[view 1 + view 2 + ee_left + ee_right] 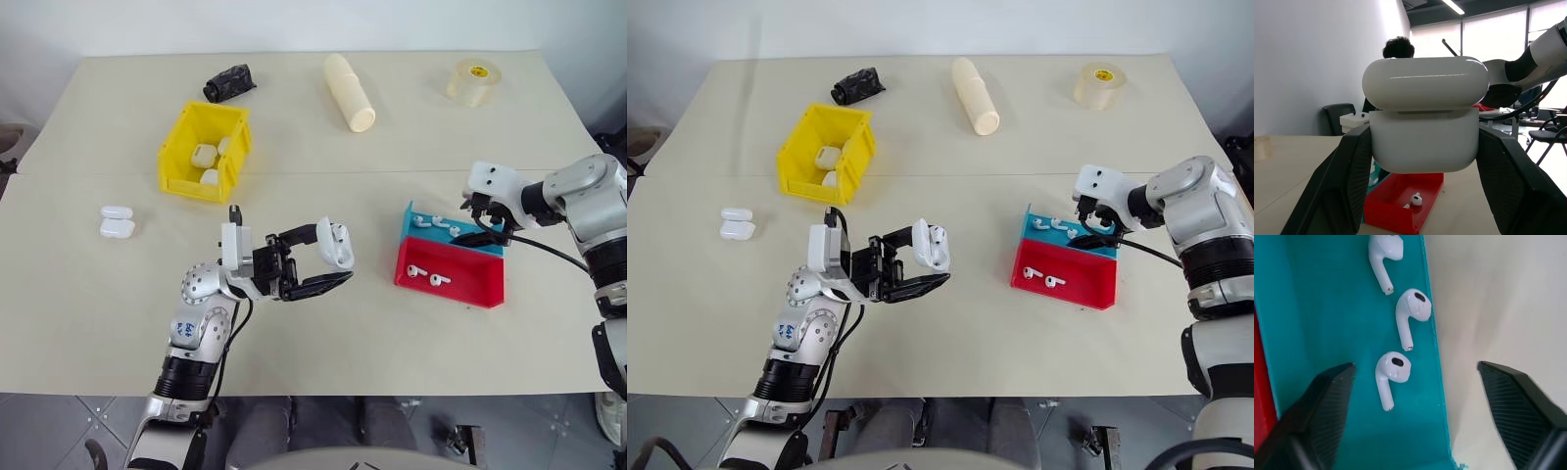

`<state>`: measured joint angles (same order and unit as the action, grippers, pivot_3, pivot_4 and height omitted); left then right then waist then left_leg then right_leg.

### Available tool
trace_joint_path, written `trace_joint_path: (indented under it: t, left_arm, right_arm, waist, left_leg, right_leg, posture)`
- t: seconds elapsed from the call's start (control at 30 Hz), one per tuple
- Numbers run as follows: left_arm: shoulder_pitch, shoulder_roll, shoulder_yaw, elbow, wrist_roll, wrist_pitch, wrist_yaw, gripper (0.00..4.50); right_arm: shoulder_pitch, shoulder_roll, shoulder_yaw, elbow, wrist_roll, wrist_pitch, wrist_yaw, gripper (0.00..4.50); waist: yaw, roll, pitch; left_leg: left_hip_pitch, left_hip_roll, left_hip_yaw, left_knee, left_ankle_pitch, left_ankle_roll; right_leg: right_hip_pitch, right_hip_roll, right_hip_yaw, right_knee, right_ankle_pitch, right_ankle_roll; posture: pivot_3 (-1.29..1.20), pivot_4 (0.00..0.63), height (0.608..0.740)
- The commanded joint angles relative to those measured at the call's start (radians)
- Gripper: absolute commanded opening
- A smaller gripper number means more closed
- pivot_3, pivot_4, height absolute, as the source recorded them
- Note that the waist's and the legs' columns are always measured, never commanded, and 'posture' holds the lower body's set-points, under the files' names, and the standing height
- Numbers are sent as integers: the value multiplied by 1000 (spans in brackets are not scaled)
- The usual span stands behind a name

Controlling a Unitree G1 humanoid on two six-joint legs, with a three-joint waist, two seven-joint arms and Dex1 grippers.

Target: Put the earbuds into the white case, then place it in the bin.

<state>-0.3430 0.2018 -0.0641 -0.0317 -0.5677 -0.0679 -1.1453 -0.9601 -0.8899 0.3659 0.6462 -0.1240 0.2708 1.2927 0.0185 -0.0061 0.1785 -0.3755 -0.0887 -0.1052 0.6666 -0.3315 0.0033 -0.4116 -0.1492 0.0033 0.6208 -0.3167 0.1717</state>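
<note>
Saw left hand [328, 262] clamping white case [336, 244]; right hand [1415, 396] spread, angled down over blue tray [1327, 323]; wrist view revealed three earbuds [1392, 374].

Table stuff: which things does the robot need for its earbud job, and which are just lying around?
Needed:
- white case held in the left gripper
- earbuds in the blue tray, under the right gripper
- yellow bin

Just lying around:
- tape roll
- cream cylinder
- black bundle
- one spare case
</note>
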Motion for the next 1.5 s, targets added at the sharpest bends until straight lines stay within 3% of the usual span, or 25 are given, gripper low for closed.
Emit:
trace_joint_path:
  t: [0.03,0.13,0.47,0.6,0.87,1.03,1.2,1.4,1.5]
  left_arm:
    - [2,-3,-4,-42,-1,-19,6,2789]
    - [4,-2,-4,-46,-3,-17,5,2789]
    - [0,8,-10,-52,-16,0,-15,2789]
    - [-5,9,-10,-49,-17,2,-19,2789]
    - [-11,8,-16,-43,-16,3,-22,2789]
    - [-30,12,-16,-20,-15,4,-34,2789]
    - [-73,13,-14,23,-11,12,-52,2789]
    - [-126,5,-16,66,-12,33,-61,2789]
    - [-147,-4,-15,79,-15,44,-57,2789]
  right_arm:
    - [6,3,-9,9,-24,0,13,2753]
    - [12,8,-13,3,-30,3,16,1718]
    - [35,11,-23,-18,-37,22,33,1718]
    - [45,14,-32,-30,-34,29,32,842]
    - [104,-44,-141,-190,22,79,21,842]
    - [231,-91,-352,-446,224,203,46,842]
    - [404,41,-628,-753,592,345,16,842]
    - [498,288,-770,-1050,1041,604,-281,842]
    - [541,374,-767,-1151,1199,646,-427,842]
  waist:
    - [0,0,0]
    - [0,0,0]
    - [0,0,0]
    - [1,0,0]
    - [2,0,0]
    - [5,0,0]
    - [5,0,0]
    - [5,0,0]
    - [5,0,0]
  left_leg:
    - [0,0,0,0,0,0]
    - [0,0,0,0,0,0]
    - [0,0,0,1,0,0]
    - [0,0,0,1,0,0]
    - [0,0,0,1,0,0]
    - [-1,0,0,1,0,0]
    - [-1,1,-1,1,0,0]
    - [0,2,-1,2,0,0]
    - [0,1,-2,2,0,0]
  right_leg:
    - [0,0,0,0,0,0]
    - [0,0,0,0,0,0]
    - [0,0,0,1,0,0]
    - [1,0,0,1,0,0]
    - [0,0,0,1,0,0]
    - [0,0,0,1,0,0]
    - [1,0,-1,0,0,0]
    - [0,1,-1,1,0,0]
    - [1,0,-1,2,0,0]
  posture:
    - [0,150,740]
    - [0,150,740]
    - [0,150,740]
    - [0,150,740]
    - [0,150,740]
    - [0,150,740]
    - [0,150,740]
    - [0,150,740]
    - [0,150,740]
